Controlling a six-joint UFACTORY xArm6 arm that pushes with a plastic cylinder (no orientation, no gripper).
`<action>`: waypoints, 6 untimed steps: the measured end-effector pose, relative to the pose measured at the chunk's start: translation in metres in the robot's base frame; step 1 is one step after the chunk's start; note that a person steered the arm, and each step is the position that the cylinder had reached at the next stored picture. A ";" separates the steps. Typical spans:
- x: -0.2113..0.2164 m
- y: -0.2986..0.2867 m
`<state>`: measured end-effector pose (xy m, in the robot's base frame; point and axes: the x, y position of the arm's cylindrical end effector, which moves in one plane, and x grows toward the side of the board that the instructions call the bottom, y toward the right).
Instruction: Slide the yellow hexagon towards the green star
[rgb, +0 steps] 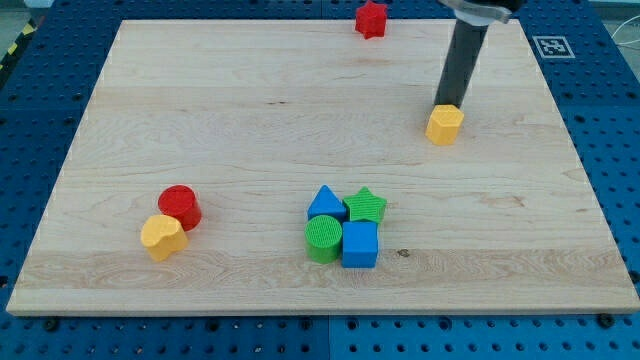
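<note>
A dark rod descends from the view's top right, leaning slightly, and its tip (449, 104) rests at the upper edge of the yellow hexagon (445, 125), touching or all but touching it on the side toward the view's top. The arm carries no jaws at all, only this rod, and it has hold of nothing. Eight blocks sit on the wooden board (250, 130): two yellow, two red, two blue, two green. The green star (366, 206) lies well below the tip and to the view's left of it, packed into a tight cluster with a blue triangle (325, 203) touching its left side, a green cylinder (323, 238) and a blue cube (360, 244) just beneath. Nothing stands between the hexagon and that cluster. Far off to the tip's lower left, a red cylinder (181, 206) touches a second yellow block (163, 236), its shape hard to make out. A red star-like block (371, 19) sits near the board's top edge, up and left of the tip. Blue perforated table (30, 120) surrounds the board.
</note>
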<state>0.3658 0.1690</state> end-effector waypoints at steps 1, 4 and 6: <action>0.004 0.048; 0.030 0.003; 0.044 -0.054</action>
